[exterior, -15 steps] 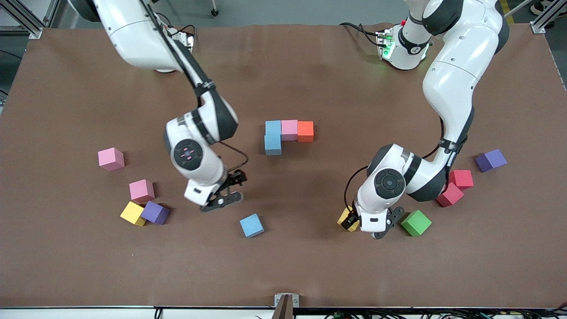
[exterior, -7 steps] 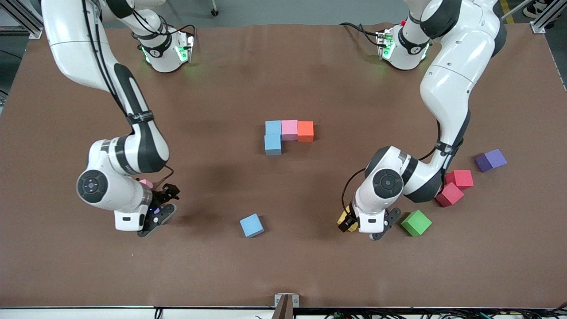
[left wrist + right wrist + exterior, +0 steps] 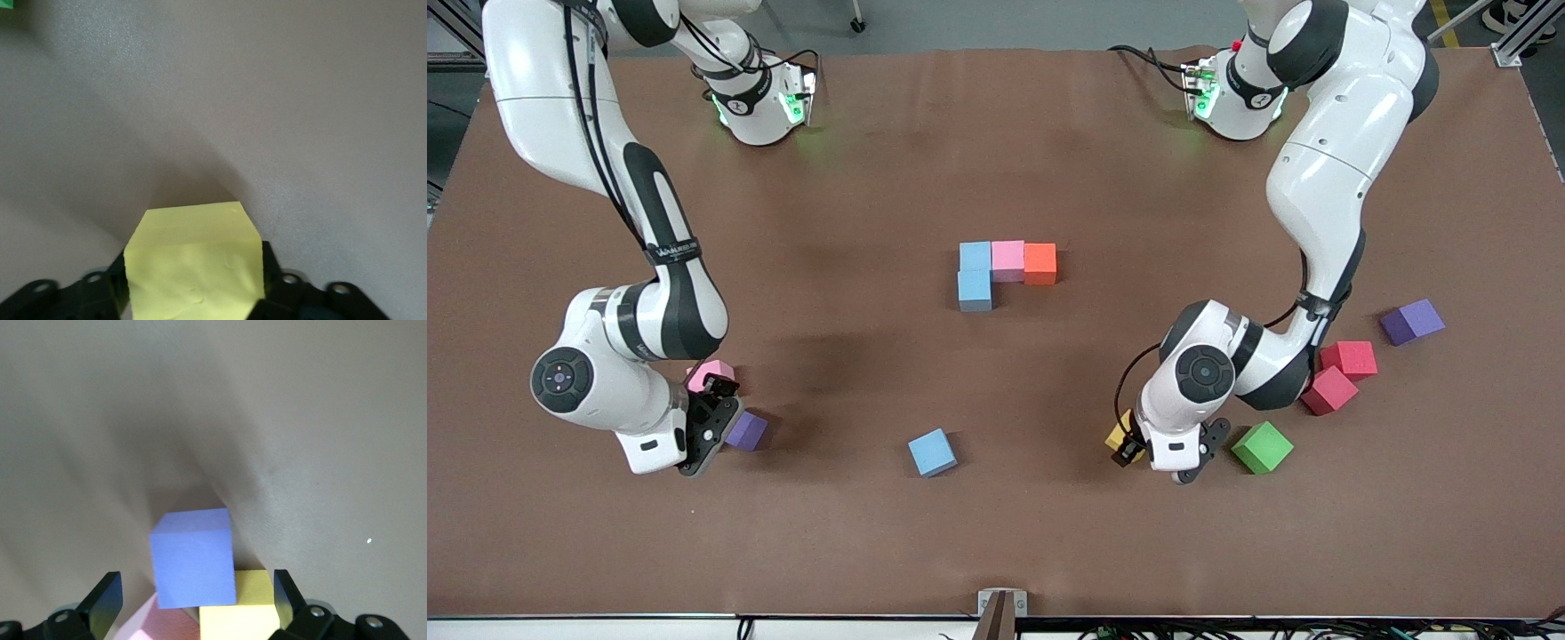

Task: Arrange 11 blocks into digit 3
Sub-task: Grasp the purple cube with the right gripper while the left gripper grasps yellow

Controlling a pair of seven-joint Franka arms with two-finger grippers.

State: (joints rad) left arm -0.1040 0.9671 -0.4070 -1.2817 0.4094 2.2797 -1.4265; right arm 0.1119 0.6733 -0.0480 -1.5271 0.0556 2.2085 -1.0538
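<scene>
Two light blue blocks (image 3: 975, 256) (image 3: 975, 290), a pink one (image 3: 1008, 260) and an orange one (image 3: 1040, 263) form an L at the table's middle. My left gripper (image 3: 1138, 449) is closing on a yellow block (image 3: 1116, 436), which fills the left wrist view (image 3: 193, 260) between the fingers (image 3: 270, 267). My right gripper (image 3: 713, 425) is open, low over a cluster of a purple block (image 3: 745, 430), a pink block (image 3: 710, 373) and a second yellow one. In the right wrist view the purple block (image 3: 193, 567), yellow block (image 3: 237, 613) and pink block (image 3: 167, 623) lie between the fingers (image 3: 107, 600).
A loose light blue block (image 3: 933, 452) lies nearer the front camera than the L. A green block (image 3: 1262, 446) sits beside the left gripper. Two red blocks (image 3: 1354, 358) (image 3: 1328, 391) and a purple block (image 3: 1412, 321) lie toward the left arm's end.
The right arm has swung from the table's middle to the cluster at its own end and now covers the yellow block and another pink block. The left gripper has barely moved.
</scene>
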